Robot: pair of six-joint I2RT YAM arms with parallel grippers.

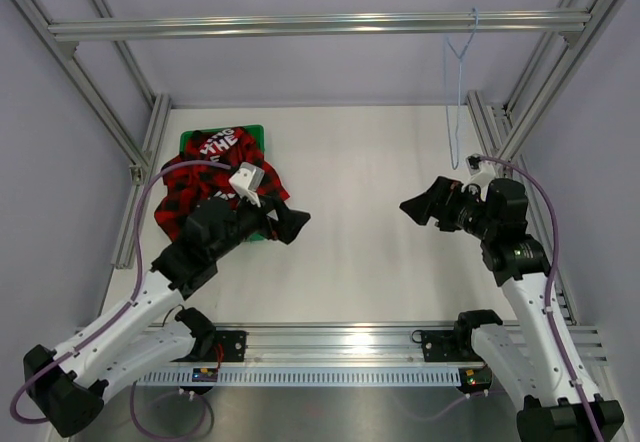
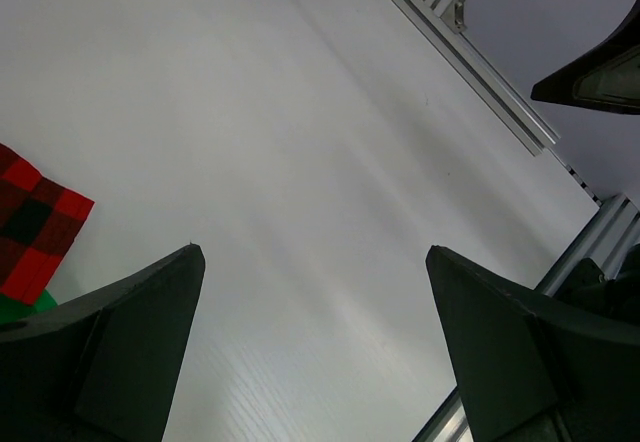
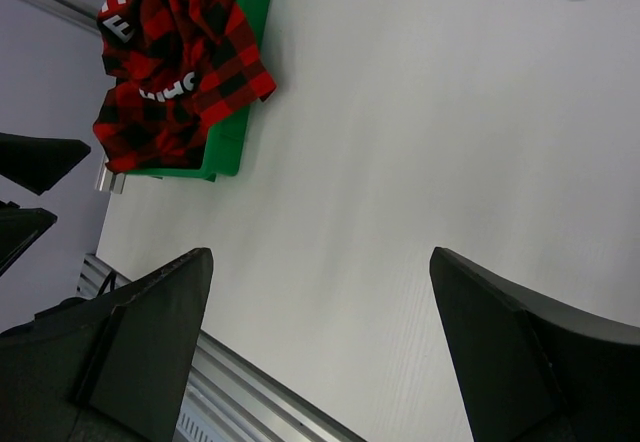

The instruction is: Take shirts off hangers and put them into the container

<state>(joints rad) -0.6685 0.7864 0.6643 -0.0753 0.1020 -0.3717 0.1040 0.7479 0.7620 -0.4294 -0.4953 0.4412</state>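
looks like the main job is basically done here. the plaid shirt point(image 1: 215, 187) is off the hanger point(image 1: 458, 112) and lying in the green container point(image 1: 255, 132) at the far left of the tabletop point(image 1: 360, 162). the hanger is bare, hooked on the overhead rail point(image 1: 300, 25) over on the right, well apart from the shirt.

left tool point(image 1: 283, 224) is spread wide with nothing in it, hovering just beside the near edge of the container. right tool point(image 1: 420, 207) is the same deal: wide open, empty, over bare tabletop on the right, near the hanger.

the shirt is a bunched heap of red and black checks, with white block letters showing toward the far side. it covers most of the container, and cloth spills over the left and right walls.

my guess at the next move: tidy up. pinch a loose overhanging edge with the left tool and fold it toward the middle. it's floppy flannel, so a nudge alone would probably let it slump back out. otherwise both arms can just back off.
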